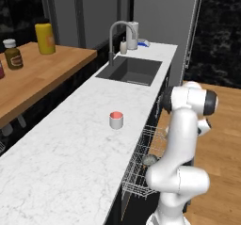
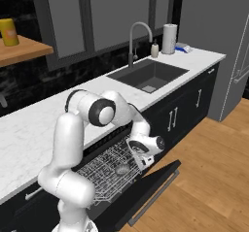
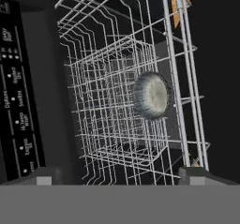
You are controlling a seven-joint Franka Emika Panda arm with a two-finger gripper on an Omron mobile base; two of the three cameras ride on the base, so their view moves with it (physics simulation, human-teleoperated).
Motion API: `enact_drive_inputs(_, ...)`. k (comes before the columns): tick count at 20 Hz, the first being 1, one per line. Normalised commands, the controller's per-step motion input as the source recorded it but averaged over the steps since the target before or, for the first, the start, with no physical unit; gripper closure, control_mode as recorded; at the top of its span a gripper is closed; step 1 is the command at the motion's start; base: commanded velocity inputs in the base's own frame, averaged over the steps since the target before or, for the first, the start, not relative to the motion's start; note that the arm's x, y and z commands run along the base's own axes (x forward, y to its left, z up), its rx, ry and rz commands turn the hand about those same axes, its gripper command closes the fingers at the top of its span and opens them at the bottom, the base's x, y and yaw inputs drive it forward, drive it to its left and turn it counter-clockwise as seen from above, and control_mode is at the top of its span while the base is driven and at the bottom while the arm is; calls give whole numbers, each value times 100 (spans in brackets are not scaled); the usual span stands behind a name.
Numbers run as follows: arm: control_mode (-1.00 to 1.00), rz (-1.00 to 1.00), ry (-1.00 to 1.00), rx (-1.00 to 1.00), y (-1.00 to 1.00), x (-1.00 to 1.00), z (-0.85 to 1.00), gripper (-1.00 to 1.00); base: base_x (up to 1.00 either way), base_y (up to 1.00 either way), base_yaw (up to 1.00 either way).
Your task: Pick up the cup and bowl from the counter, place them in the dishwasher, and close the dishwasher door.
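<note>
The grey bowl (image 3: 152, 95) lies in the pulled-out white wire rack (image 3: 112, 101) of the dishwasher (image 2: 109, 175), tipped so its underside faces the hand camera, resting against the wires and free of any grip. Just above it hangs the gripper (image 2: 145, 162), fingers spread wide and empty, with the two light grey fingertips (image 3: 44, 176) well apart at the bottom of the hand view. Below the rack the dishwasher door (image 2: 146, 190) stands tilted partly open, silver bar handle outward, over the wooden floor (image 2: 209, 177).

The cup (image 1: 116, 120), short and white with a pink inside, stands upright near the middle of the marble counter (image 1: 66, 158), well apart from the sink (image 1: 130, 71) and its faucet (image 1: 117, 36). It looks light and rigid, probably smooth-sided and a little slippery, and having no handle it is best taken across its round wall, or by pinching the rim from above with one finger inside. By this reckoning half the loading is done, with the cup and the door remaining.

Farther off, a yellow canister (image 1: 45, 38) and a brown jar (image 1: 12, 54) stand on the wooden shelf (image 1: 33, 73); a paper towel roll (image 2: 169, 39) stands behind the sink.
</note>
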Motion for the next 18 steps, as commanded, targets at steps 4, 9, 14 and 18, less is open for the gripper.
enact_drive_inputs(4,-100,2,-1,5,-14,-7,100,-100,0,0,0)
enact_drive_inputs(9,-100,5,0,0,0,0,100,-100,0,0,0)
enact_drive_inputs(14,-100,14,0,1,31,0,97,-100,0,0,0)
enact_drive_inputs(18,-100,15,0,0,73,24,59,-100,0,0,0)
